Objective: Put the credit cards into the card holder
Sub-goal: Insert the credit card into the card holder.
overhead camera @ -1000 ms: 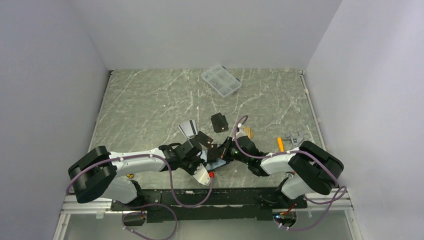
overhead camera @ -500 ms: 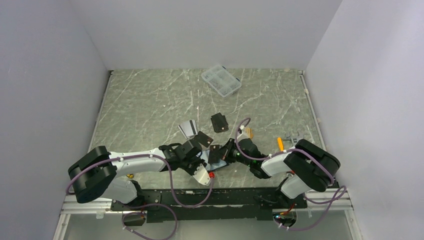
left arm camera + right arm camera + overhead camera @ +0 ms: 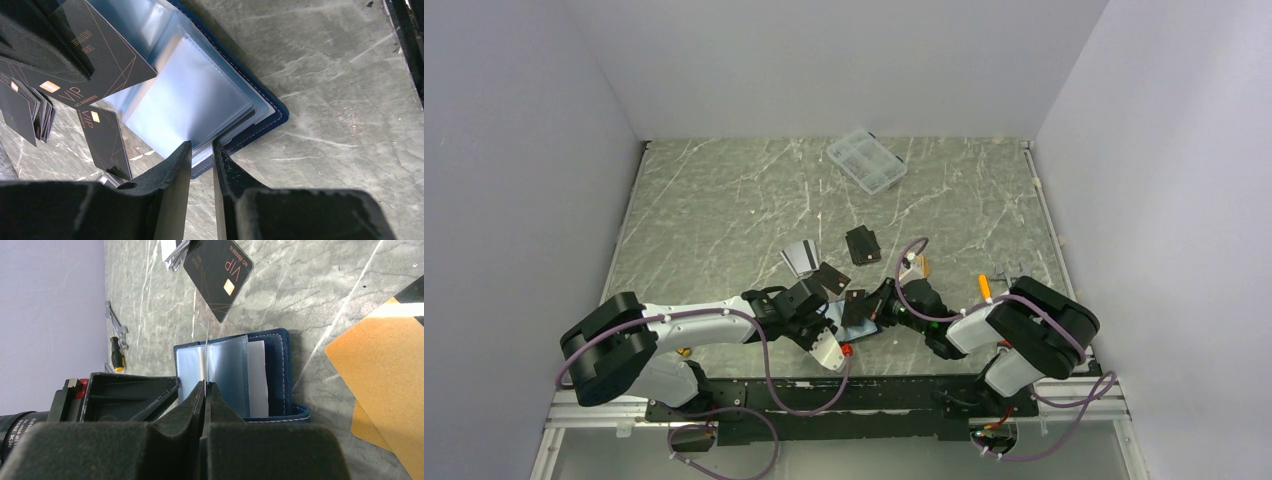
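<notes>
Left gripper [image 3: 201,145]: jaws drawn in narrow, seemingly pinching the card holder [image 3: 200,100] by its edge, probably anchoring it and fanning the clear sleeves apart.
Right gripper [image 3: 205,386]: clamping tight on a black card [image 3: 100,55] and angling it over the sleeves, apparently lining it up with a slot.
Holder's place: lying open at the table's [image 3: 724,200] 6 o'clock, between both arms.
Other credit cards [image 3: 801,257]: lying loose from the holder's 11 round to 2 o'clock, waiting within reach.
</notes>
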Available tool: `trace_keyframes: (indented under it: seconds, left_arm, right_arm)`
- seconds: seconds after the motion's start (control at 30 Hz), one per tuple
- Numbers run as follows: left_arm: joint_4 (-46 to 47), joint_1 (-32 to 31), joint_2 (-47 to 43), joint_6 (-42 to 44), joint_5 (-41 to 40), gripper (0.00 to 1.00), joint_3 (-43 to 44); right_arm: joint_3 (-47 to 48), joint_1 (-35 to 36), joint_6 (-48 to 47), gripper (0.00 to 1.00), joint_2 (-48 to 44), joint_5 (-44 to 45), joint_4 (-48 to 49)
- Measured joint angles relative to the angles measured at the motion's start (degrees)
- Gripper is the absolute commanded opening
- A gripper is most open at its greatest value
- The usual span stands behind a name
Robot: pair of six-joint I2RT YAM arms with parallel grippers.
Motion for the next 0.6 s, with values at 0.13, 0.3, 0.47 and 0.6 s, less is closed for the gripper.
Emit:
trace_keyframes:
  seconds: [0.13,0.3,0.47,0.6]
  left_arm:
    - [0.0,0.0,0.0,0.0,0.0,0.27,0.0]
    - [0.0,0.0,0.0,0.0,-0.1,0.26,0.0]
    - [0.0,-0.1,0.0,0.0,-0.3,0.25,0.0]
    - [-0.2,-0.1,0.0,-0.2,-0.4,0.24,0.2]
  right_arm:
    - [-0.4,0.0,0.4,0.00,0.6,-0.1,1.4]
    - [-1.1,0.0,0.7,0.00,0.9,-0.1,2.7]
    - [-1.8,0.6,0.8,0.00,0.9,-0.1,3.5]
    - [-2.0,1.3,0.9,0.00,1.5,-0.1,4.4]
